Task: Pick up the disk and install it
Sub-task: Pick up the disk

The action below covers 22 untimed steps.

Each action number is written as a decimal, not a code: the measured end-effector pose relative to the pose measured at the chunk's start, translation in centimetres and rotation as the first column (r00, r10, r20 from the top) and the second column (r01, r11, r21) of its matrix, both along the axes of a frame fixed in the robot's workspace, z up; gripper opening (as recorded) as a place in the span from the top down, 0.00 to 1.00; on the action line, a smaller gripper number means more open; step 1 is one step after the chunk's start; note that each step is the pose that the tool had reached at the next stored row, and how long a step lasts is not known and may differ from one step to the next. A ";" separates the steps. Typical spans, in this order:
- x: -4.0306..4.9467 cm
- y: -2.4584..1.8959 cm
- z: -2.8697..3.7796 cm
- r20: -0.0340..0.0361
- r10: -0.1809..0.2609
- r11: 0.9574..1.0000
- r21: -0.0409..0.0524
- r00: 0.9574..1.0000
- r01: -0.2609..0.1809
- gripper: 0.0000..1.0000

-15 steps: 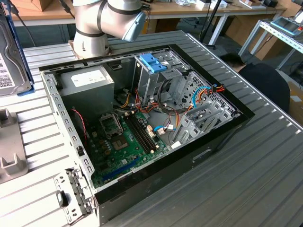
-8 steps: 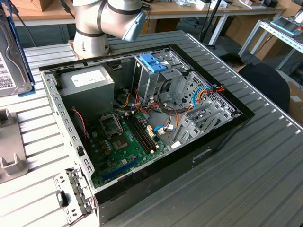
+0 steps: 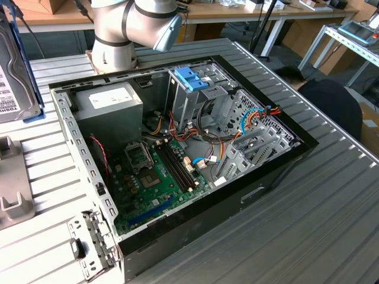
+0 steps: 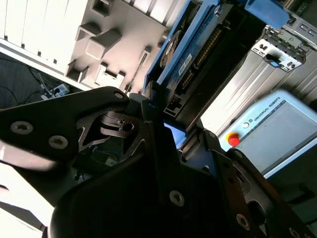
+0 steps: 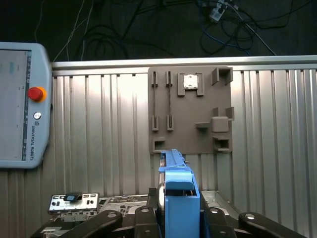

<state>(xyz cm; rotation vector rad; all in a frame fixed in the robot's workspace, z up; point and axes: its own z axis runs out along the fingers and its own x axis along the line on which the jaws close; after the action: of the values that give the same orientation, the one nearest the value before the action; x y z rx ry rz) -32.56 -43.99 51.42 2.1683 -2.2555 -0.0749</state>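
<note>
The end effector (image 5: 178,220) is clenched on the disk (image 5: 177,191). In both wrist views the dark fingers (image 4: 153,148) sit either side of the light blue carrier, and the drive stands edge-up out of them. In the exterior view the disk (image 3: 16,65) is held up off the desk (image 3: 308,225) at the exterior view's left edge. It is near the grey fixture plate (image 3: 12,189) and well apart from the open PC case (image 3: 266,177).

Risks as I read them:
- The grip looks to be on one end of the carrier, so most of the drive cantilevers out. The plastic frame could flex or slide between the fingers, and any twist becomes angle error at the bay.
- The drive cage (image 3: 195,103) looks like a tight slot, with the blue latch (image 3: 190,78) on top. A tilted disk could catch the cage edge or the latch, then jam or get levered out of the grasp.
- Loose orange and blue cables (image 3: 260,115) lie just beside the cage. A wide approach could snag them.
- The teach pendant (image 5: 22,104) and a small metal bracket (image 5: 74,203) lie on the desk near the fixture plate. A low swing could clip either.
- I can't tell how the connector end faces relative to the cage, so a wrong-way insertion is possible.
</note>
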 end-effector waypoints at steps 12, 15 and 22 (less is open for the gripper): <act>0.03 -0.48 0.00 0.000 0.000 1.000 0.000 1.000 0.000 0.63; 0.03 -0.61 0.00 0.000 0.000 1.000 0.000 1.000 0.000 0.63; 0.05 -0.94 0.00 0.000 0.000 1.000 0.000 1.000 0.000 0.63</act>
<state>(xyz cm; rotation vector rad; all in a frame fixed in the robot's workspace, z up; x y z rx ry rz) -32.51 -44.93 51.42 2.1684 -2.2556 -0.0749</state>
